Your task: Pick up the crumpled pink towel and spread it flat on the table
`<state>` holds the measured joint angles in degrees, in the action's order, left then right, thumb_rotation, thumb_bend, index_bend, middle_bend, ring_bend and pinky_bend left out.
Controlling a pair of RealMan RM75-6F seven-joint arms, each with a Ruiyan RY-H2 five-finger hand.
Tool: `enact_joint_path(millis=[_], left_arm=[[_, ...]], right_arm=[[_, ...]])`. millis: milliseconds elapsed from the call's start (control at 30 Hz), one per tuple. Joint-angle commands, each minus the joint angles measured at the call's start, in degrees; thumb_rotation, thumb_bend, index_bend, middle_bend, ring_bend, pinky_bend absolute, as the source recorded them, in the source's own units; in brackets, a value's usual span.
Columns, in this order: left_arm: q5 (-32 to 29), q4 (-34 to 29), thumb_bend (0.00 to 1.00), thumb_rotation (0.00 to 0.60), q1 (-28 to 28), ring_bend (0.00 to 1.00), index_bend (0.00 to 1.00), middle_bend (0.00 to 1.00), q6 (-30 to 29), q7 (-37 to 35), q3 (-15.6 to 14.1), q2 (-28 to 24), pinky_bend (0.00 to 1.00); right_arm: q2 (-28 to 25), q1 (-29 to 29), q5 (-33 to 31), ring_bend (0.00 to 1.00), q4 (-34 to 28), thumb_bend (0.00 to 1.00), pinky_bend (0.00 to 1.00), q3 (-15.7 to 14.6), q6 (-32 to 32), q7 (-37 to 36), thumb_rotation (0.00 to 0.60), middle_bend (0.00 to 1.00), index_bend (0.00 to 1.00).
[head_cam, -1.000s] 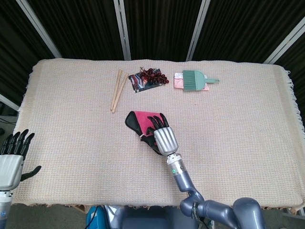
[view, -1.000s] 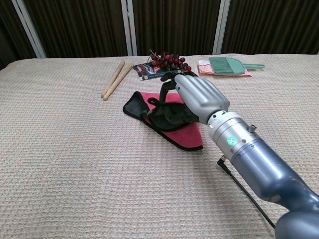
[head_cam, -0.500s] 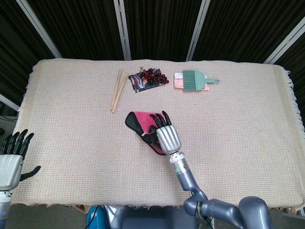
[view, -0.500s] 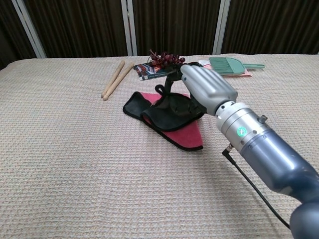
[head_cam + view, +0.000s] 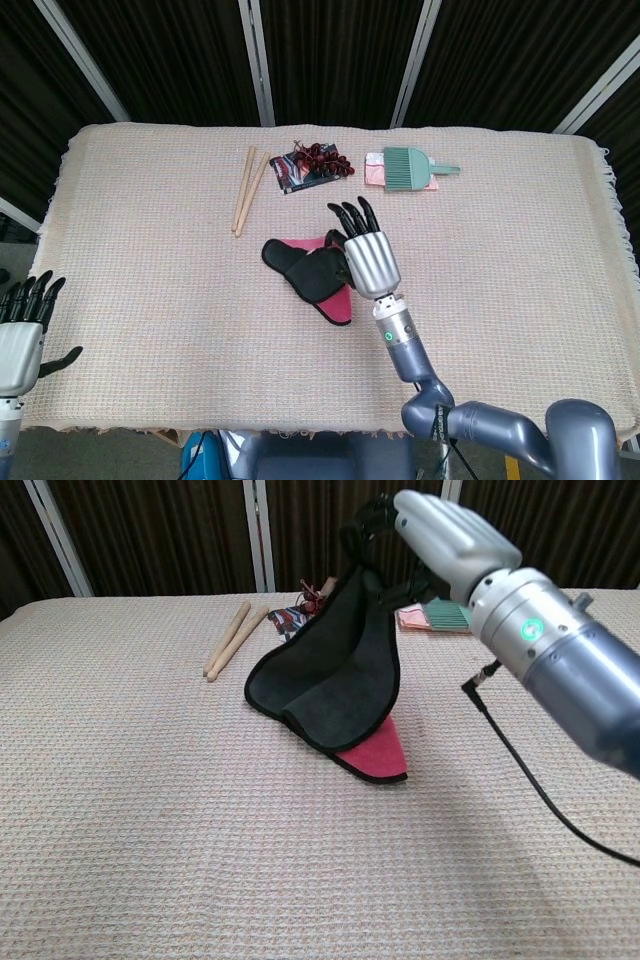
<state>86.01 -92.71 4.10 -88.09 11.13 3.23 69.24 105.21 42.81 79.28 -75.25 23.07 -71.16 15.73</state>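
The towel [image 5: 312, 275] [image 5: 330, 685] is pink on one face and black on the other, with a black border. My right hand [image 5: 366, 255] [image 5: 448, 535] grips its upper edge and holds it lifted above the table. The black side hangs facing the chest camera, and a pink corner [image 5: 375, 755] still lies on the table. My left hand [image 5: 22, 335] hovers at the table's near left edge, fingers apart, holding nothing. It does not show in the chest view.
Two wooden sticks [image 5: 248, 188] [image 5: 227, 638] lie at the back left. A bunch of dark grapes on a card [image 5: 316, 164] and a green brush on a pink cloth [image 5: 408, 169] [image 5: 450, 615] sit at the back centre. A woven beige cloth [image 5: 150, 260] covers the table.
My right hand has risen and moved right, pulling the towel's edge up off the table so it hangs unfolded. The left hand has barely moved in the head view.
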Motion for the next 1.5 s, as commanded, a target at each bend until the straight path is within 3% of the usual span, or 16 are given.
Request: enact_joint_path(millis=[33,300,600,867,1033,1267,1500], left_arm=[[-1.11,-0.46,0.0,0.6,0.42,0.0,0.0,0.0,0.77,0.05,0.63,0.09,0.0],[-4.3,-3.04,0.0,0.6,4.3,0.0,0.0,0.0,4.92,2.11,4.0,1.37,0.01],[-8.56,-5.23,0.09,0.6,11.4,0.0,0.1,0.06,10.4,5.43,9.96,4.91,0.09],[-14.53,-5.43,0.14,0.6,19.33,0.0,0.17,0.1,14.65,6.81,17.87,8.29,0.11],[-19.23,-2.79,0.14,0.6,24.21,0.0,0.19,0.1,17.88,8.86,21.32,10.53,0.11],[-26.56,1.89,0.15,0.6,30.67,0.0,0.23,0.12,21.76,11.48,24.23,15.13,0.11],[-30.72,8.99,0.22,0.6,35.91,0.01,0.31,0.16,23.42,12.29,25.42,20.64,0.11]], right_arm=[[-3.17,1.68,-2.12,0.14,-3.37,0.56,0.02,3.37,1.55,3.12,0.6,0.18,0.54],[-8.21,5.93,-7.4,0.14,-7.53,0.56,0.02,10.27,4.98,7.98,0.6,0.18,0.54],[-11.65,9.14,-10.74,0.14,-8.15,0.56,0.02,13.8,7.1,8.95,0.6,0.18,0.54],[-13.28,10.33,-13.54,0.14,-7.46,0.56,0.02,13.76,7.64,8.45,0.6,0.18,0.54],[-13.81,11.03,-14.71,0.14,-7.38,0.56,0.02,13.52,7.7,8.13,0.6,0.18,0.54],[-14.28,11.9,-16.05,0.14,-7.71,0.56,0.02,13.0,7.07,8.09,0.6,0.18,0.54],[-14.61,12.06,-17.27,0.14,-8.3,0.56,0.02,11.9,6.43,8.11,0.6,0.18,0.54]])
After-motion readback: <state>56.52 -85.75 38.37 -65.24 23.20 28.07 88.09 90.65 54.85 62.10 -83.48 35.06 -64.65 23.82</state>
